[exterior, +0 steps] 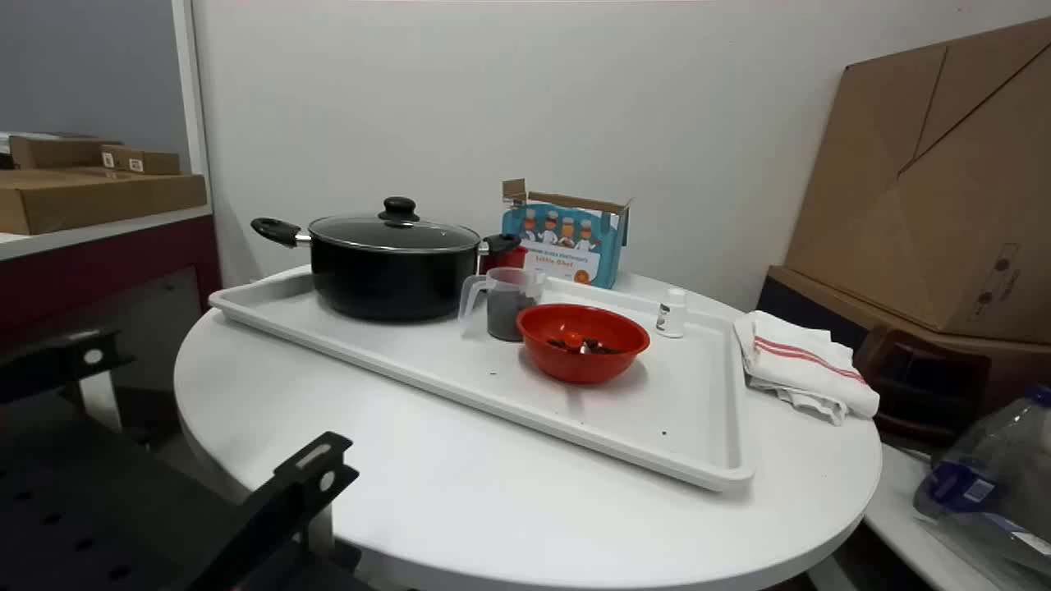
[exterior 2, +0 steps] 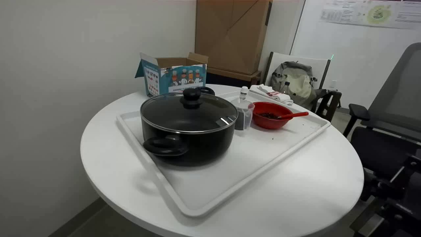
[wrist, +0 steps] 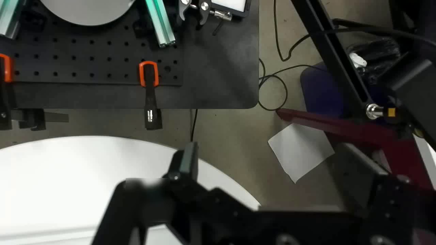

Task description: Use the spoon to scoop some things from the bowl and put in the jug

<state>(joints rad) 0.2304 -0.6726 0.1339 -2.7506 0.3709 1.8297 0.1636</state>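
The glossy red bowl sits on the white tray with dark bits inside. A red spoon leans in it, its handle sticking out over the rim in an exterior view. Beside the bowl stands the jug, clear-walled with a handle and dark grey in its body; both exterior views show it upright. Neither exterior view catches my gripper. In the wrist view the gripper has its fingers spread wide, with floor visible between them, above the edge of the round table. Bowl, spoon and jug are outside the wrist view.
A black lidded pot stands on the tray near the jug. A small white bottle is behind the bowl. A blue box and a folded towel lie beyond the tray. Clamps hold a dark board's edge.
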